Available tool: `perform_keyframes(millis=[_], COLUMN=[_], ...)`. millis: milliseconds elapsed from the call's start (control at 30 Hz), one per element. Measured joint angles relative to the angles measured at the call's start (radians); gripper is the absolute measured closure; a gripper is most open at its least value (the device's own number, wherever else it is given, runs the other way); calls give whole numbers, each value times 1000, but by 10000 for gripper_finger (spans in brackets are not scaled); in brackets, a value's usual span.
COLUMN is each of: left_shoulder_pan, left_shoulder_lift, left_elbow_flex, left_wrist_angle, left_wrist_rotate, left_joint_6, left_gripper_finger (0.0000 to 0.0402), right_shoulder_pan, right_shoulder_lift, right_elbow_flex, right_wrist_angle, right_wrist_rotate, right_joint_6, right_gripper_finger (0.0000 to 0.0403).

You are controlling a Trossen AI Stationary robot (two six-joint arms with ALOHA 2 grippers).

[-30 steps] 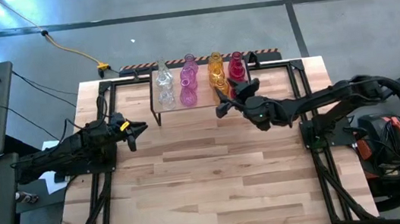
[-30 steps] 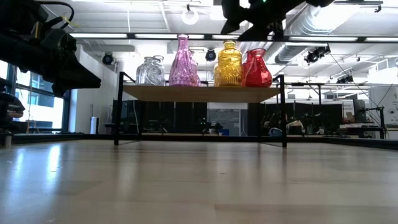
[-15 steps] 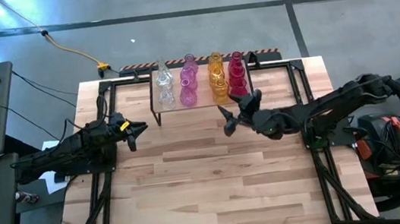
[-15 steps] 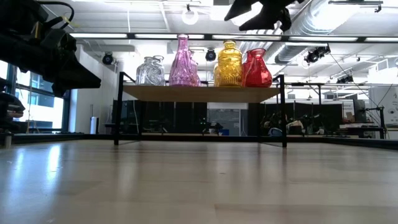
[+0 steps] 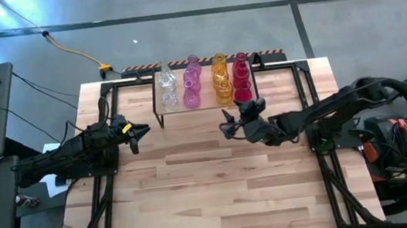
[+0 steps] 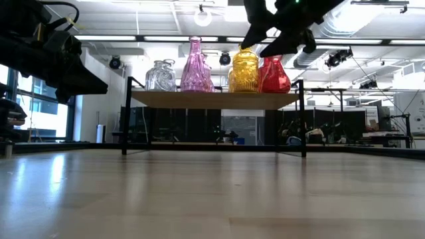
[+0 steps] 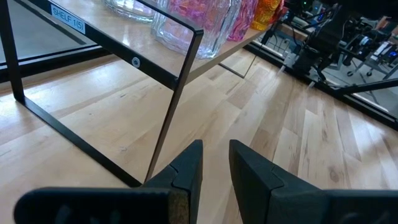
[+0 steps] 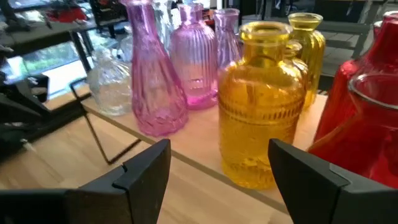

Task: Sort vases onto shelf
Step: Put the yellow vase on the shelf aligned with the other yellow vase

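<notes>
Overhead, the left gripper (image 5: 137,131) waits at the table's left edge, fingers nearly together around nothing, pointing toward the shelf's (image 5: 163,111) left end. The shelf runs left to right along the far edge of the table (image 5: 212,183), its long side parallel to that edge. On it the vases stand upright, necks up, in four color columns running front to back: clear vases (image 5: 167,87), then pink-purple vases (image 5: 192,80), then amber-yellow vases (image 5: 221,77), then red vases (image 5: 241,74) at the right end. Each column shows at least two; the exact count I cannot tell. The right gripper (image 5: 237,121) hovers just in front of the shelf's right half, fingers spread wide and empty, facing the amber and red ones. The tabletop's whole near part lies bare wood.
</notes>
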Motion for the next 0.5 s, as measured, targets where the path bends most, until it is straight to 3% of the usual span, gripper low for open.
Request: perform_keyframes(millis=[333, 500], left_shoulder_pan=[0, 0], left_shoulder_lift=[0, 0], left_elbow_flex=[0, 0], left_wrist_angle=[0, 0], left_wrist_rotate=[0, 0], left_joint_6=[0, 0], left_gripper_finger=[332, 332], right_shoulder_pan=[-47, -80], right_shoulder_lift=[22, 22], right_elbow_flex=[0, 0], right_wrist_angle=[-2, -3], right_wrist_rotate=[12, -38], right_joint_6=[4, 13], right_gripper_finger=[142, 142])
